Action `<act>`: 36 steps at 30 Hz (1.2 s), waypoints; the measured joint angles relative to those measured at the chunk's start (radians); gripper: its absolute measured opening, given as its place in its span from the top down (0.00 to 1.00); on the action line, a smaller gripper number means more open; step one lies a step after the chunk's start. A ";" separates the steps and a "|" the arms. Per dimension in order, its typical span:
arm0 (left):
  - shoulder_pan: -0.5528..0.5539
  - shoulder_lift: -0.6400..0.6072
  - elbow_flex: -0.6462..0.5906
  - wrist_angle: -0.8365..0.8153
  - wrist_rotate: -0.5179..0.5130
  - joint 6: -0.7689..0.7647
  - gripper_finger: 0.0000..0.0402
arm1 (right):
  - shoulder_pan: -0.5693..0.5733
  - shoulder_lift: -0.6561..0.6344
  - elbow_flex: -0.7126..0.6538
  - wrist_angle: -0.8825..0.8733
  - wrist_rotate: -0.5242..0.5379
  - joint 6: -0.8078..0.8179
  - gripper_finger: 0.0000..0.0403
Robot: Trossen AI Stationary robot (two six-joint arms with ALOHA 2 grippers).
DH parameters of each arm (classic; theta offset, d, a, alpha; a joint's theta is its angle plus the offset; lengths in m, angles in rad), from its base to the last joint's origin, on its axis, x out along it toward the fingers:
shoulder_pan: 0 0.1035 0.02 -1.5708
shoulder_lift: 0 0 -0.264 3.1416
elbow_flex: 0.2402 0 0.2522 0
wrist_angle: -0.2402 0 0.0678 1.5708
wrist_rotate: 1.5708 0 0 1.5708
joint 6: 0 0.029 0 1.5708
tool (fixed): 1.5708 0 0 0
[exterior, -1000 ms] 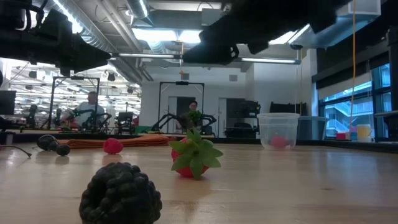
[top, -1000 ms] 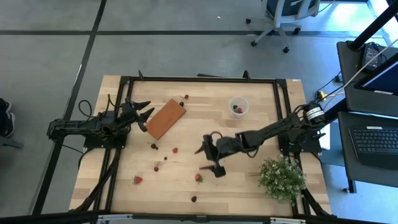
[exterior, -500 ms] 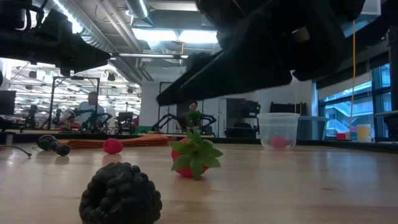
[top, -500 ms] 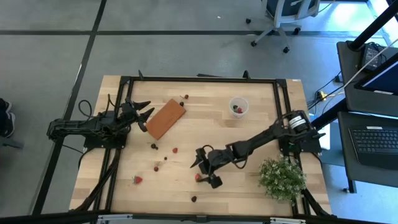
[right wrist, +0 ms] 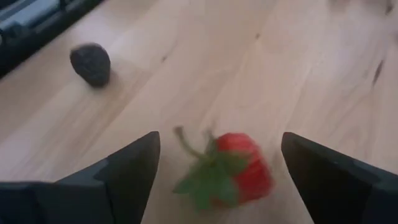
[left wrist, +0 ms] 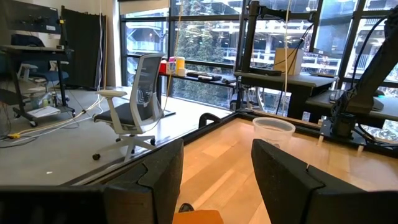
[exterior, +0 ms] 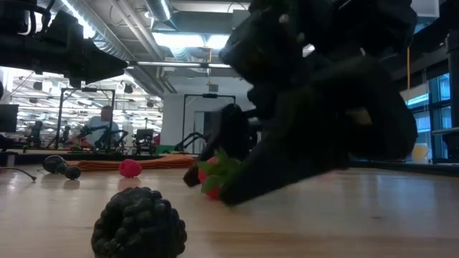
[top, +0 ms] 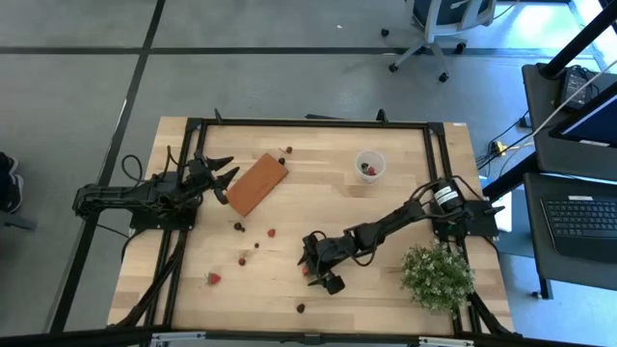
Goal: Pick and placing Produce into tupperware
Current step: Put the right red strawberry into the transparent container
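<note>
The right claw (top: 316, 266) is shown lowered onto the wooden tabletop (top: 386, 212), toward its front edge, with both fingers spread wide on either side of a red strawberry (right wrist: 239, 167) with a green top. In the right wrist view the berry is seen lying on the wood between the two fingers (right wrist: 124, 168), with clear wood on both sides of it; nothing is gripped. A dark berry (right wrist: 91, 62) is seen beyond it on the wood.

In the low view the right claw (exterior: 215, 183) is seen down at the tabletop, the strawberry (exterior: 214, 175) partly hidden behind it, and a dark knobbly berry (exterior: 138, 223) lies in the foreground. A further red berry (exterior: 130, 168) and two dark berries (exterior: 61, 167) lie farther back.

The left claw (top: 224, 173) is held at the left side of the tabletop, just beside the orange-brown block (top: 256, 183); its fingers (left wrist: 280, 180) stand partly apart and hold nothing.

The translucent tupperware cup (top: 369, 165) stands toward the far right of the tabletop, well apart from both claws, with red and dark produce seen inside it. Other berries are scattered across the middle and front of the tabletop, among them a strawberry (top: 212, 279) at front left. A bushy green plant (top: 437, 275) stands at front right.
</note>
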State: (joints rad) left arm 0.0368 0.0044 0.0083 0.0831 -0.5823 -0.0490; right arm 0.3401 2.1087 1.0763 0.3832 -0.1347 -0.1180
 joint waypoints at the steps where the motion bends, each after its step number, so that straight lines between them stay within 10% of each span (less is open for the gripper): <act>1: 0.000 0.000 0.000 0.000 0.000 0.000 0.54 | 0.000 0.008 0.000 0.004 0.000 0.005 0.17; 36: 0.000 0.000 0.000 0.000 0.000 0.000 0.54 | -0.001 0.017 0.003 -0.005 0.008 0.101 0.63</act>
State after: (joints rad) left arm 0.0370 0.0044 0.0082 0.0832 -0.5823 -0.0490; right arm 0.3393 2.1258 1.0793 0.3781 -0.1268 -0.0168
